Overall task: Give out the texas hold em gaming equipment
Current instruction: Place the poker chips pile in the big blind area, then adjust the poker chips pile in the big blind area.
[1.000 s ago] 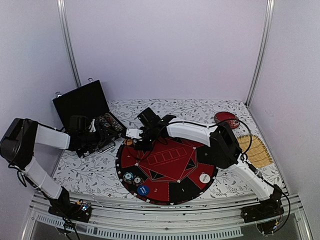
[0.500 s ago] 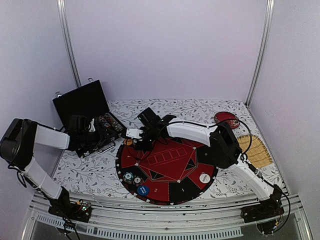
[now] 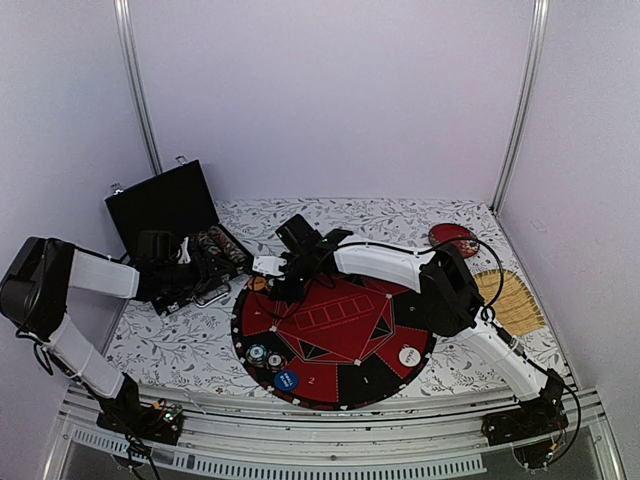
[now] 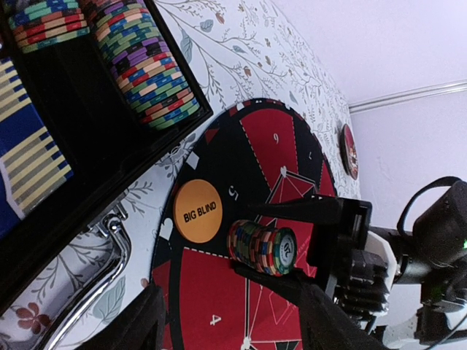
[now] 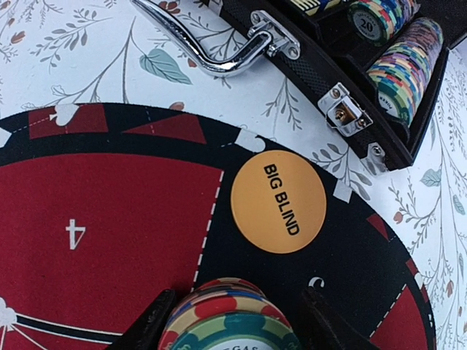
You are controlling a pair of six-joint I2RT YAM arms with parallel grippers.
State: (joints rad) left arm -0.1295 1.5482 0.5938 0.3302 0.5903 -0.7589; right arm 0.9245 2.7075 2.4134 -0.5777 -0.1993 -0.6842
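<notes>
- Your right jaws flank the chip stack [image 4: 261, 248], standing on the round felt [image 3: 335, 345] just beside the orange BIG BLIND button [image 5: 278, 198]; whether they grip it or stand clear, I cannot tell.
- Lift off crooked and a finger could topple the stack onto the button.
- Your left jaws hang apart and empty near the case [image 4: 87, 153]; swing in carelessly and the arms may collide.
</notes>
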